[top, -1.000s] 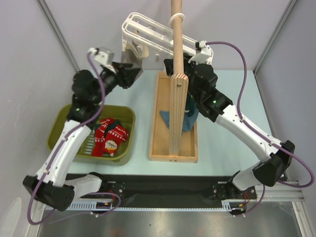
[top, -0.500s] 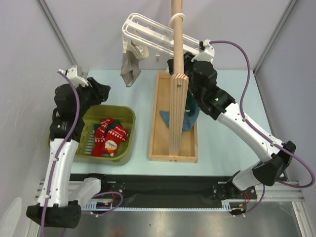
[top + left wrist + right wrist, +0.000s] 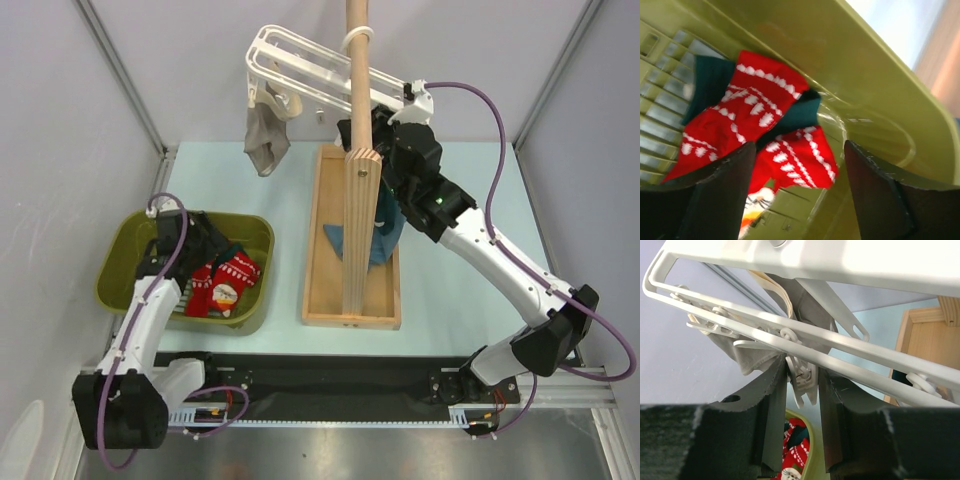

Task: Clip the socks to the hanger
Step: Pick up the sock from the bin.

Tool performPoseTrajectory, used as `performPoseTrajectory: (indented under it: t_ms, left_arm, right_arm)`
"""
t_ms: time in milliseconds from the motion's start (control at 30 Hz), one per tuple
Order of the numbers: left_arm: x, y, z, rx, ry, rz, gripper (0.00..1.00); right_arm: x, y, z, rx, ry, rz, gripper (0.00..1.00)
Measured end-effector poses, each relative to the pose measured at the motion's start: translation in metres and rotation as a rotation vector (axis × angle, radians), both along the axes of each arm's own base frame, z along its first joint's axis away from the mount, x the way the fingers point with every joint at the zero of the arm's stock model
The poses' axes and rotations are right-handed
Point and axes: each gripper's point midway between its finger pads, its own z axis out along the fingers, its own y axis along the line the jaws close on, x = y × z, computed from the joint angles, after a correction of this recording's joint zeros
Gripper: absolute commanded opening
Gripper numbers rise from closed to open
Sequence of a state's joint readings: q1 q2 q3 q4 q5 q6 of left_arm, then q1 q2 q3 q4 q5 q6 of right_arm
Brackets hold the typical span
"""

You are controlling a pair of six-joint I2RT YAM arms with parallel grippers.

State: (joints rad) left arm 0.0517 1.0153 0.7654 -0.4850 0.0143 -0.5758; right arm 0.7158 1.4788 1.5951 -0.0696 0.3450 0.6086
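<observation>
Red socks with white pattern (image 3: pixel 225 285) lie in the green basket (image 3: pixel 115 270) on top of a dark teal sock (image 3: pixel 710 80). My left gripper (image 3: pixel 205 245) hangs inside the basket, open, its fingers either side of a red sock (image 3: pixel 800 155) with nothing between them (image 3: pixel 799 150). The white slatted hanger (image 3: pixel 290 55) hooks on the wooden pole. My right gripper (image 3: pixel 802 375) is up under the hanger's slats (image 3: pixel 840 345), shut on a white clip peg (image 3: pixel 804 382). In the top view the pole partly hides this gripper (image 3: pixel 347 132).
A grey-beige sock (image 3: pixel 266 140) hangs clipped at the hanger's left end. The wooden pole stand (image 3: pixel 357 150) rises from a wooden base (image 3: pixel 320 260), with a blue garment (image 3: pixel 385 235) lying on it. Frame posts and walls close in both sides.
My left arm has swung down from the grey-beige sock at the hanger into the basket, and its jaws have opened wider. The right arm has hardly moved.
</observation>
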Motion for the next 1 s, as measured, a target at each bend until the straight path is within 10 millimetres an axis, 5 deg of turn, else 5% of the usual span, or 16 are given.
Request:
performPoseTrajectory:
  t_ms: [400,500,600,633,700,867,1000]
  left_arm:
    - [0.018,0.026,-0.042,0.208,0.095,0.151,0.72]
    - [0.02,0.032,-0.049,0.234,0.113,0.171,0.58]
    - [0.021,0.034,-0.051,0.246,0.116,0.18,0.31]
    - [0.021,0.034,-0.05,0.249,0.113,0.178,0.14]
    - [0.022,0.035,-0.048,0.252,0.103,0.172,0.0]
    - [0.015,0.028,-0.018,0.232,0.029,0.134,0.0]
    - [0.01,0.016,0.061,0.187,-0.174,0.072,0.0]
  right_arm:
    - [0.005,-0.006,-0.003,0.032,-0.004,0.018,0.0]
    - [0.004,-0.007,-0.003,0.038,-0.002,0.027,0.0]
    - [0.004,-0.006,-0.003,0.048,0.0,0.032,0.0]
    - [0.004,-0.006,-0.003,0.05,0.001,0.034,0.0]
    - [0.004,-0.006,-0.003,0.052,0.0,0.036,0.0]
    - [0.002,-0.006,-0.002,0.053,-0.003,0.038,0.0]
    - [0.002,-0.007,-0.001,0.054,-0.004,0.038,0.0]
